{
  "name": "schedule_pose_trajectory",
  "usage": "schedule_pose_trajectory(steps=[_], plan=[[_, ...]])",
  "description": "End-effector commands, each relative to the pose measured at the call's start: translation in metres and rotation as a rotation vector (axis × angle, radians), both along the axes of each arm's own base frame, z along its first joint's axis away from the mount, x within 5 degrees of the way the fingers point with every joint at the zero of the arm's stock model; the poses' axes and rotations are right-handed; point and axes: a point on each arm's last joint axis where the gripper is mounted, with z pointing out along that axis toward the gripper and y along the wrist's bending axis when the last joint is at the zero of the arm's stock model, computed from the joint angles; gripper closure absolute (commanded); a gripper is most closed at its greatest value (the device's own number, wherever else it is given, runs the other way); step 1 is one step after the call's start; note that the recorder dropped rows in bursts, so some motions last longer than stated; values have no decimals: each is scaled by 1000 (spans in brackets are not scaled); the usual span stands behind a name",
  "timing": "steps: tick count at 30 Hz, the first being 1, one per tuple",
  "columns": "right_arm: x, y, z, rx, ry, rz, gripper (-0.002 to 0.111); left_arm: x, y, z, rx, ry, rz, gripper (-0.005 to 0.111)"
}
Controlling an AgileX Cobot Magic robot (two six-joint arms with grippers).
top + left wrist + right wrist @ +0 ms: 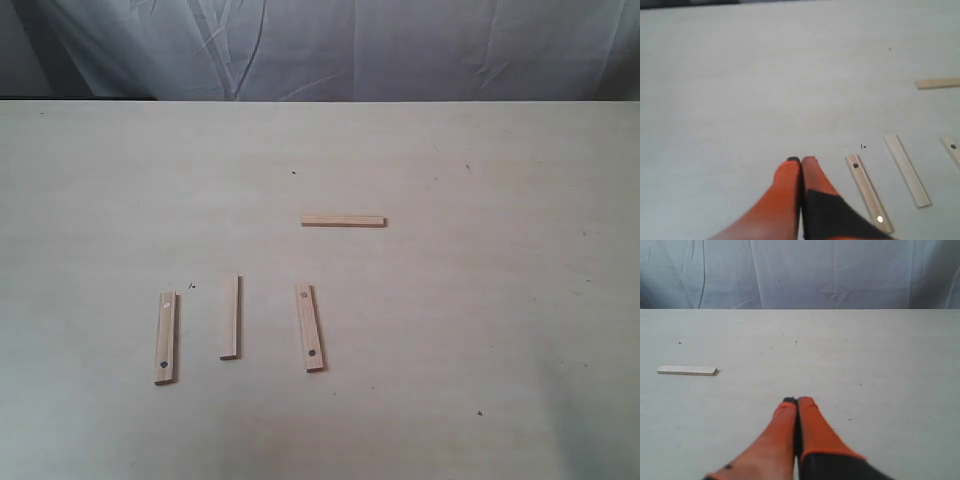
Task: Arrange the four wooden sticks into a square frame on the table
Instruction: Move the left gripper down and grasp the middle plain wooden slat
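Four pale wooden sticks lie apart on the table [500,300]. A wide holed stick [166,338] lies front left. Beside it are a narrow plain stick [231,316] and a second holed stick [310,327]. Another narrow stick [343,221] lies crosswise farther back. No square frame exists. In the left wrist view my left gripper [801,161] is shut and empty, high above the table, well away from the holed stick [868,192]; the plain stick [907,169] lies beyond. My right gripper [798,402] is shut and empty over bare table, the crosswise stick [687,370] well off to its side. Neither gripper shows in the exterior view.
A wrinkled grey-white cloth backdrop [330,45] hangs behind the table's far edge. Tiny dark specks [293,172] dot the tabletop.
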Motion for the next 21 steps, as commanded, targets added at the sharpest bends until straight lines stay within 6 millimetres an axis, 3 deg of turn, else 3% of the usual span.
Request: schedule_pose_trajectory(steps=[1, 8, 15, 21], plan=[[0, 0, 0, -3, -11, -6, 108, 41, -5, -1, -28, 132, -17, 107], [0, 0, 0, -3, -11, -6, 108, 92, -31, -47, -100, 398, -133, 107], [0, 0, 0, -3, -11, -6, 108, 111, -102, -86, -86, 544, -288, 107], [0, 0, 0, -3, -11, -6, 108, 129, -150, -92, -66, 534, -389, 107]])
